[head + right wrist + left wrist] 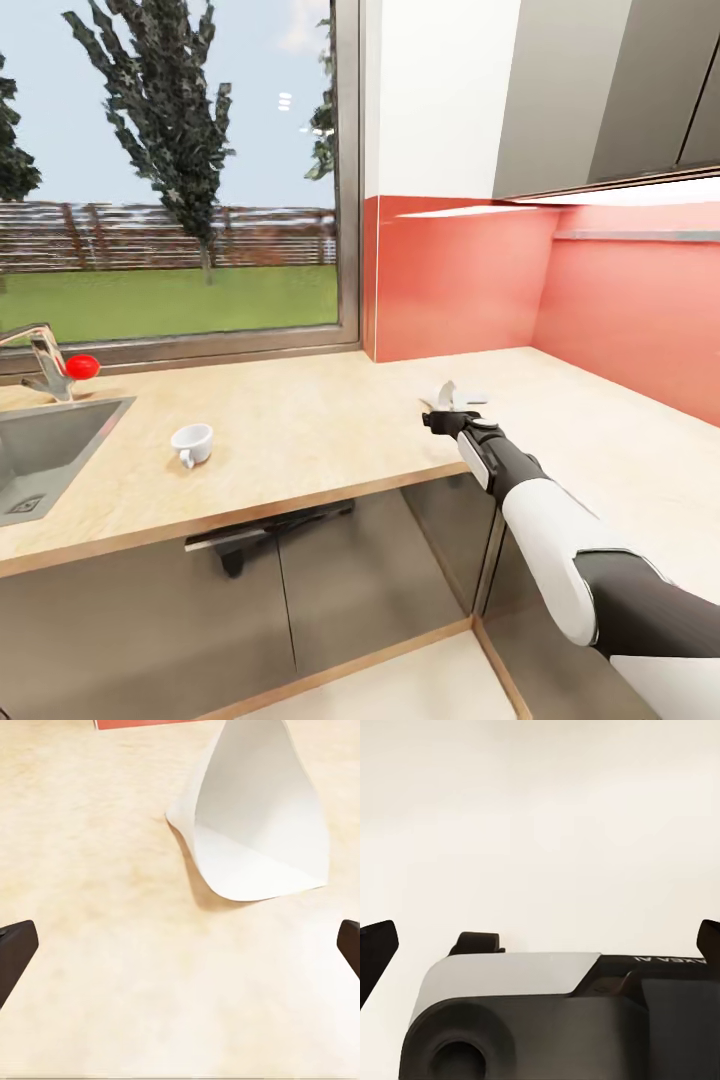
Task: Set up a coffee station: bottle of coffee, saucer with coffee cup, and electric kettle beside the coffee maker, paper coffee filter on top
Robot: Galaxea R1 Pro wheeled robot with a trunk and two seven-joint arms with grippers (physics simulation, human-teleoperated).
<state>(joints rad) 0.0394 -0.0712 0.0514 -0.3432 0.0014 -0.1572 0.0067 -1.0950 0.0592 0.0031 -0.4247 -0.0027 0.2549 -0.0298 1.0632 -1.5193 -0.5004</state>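
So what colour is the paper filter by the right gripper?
White paper filter, clearest in the right wrist view.

This was a kitchen in a home. A long wooden bench point(300, 430) ran along the wall and turned a corner. A metal sink point(40, 450) was set into it, with a shiny tap point(40, 360) beside it. Grey cupboards point(610, 90) hung high on the wall, and more cupboard doors point(330, 590) sat under the bench. The wall behind was red point(470, 280). A little white cup point(192, 443) lay on the bench. A big window point(170, 170) looked out on green grass, trees and a wooden fence.
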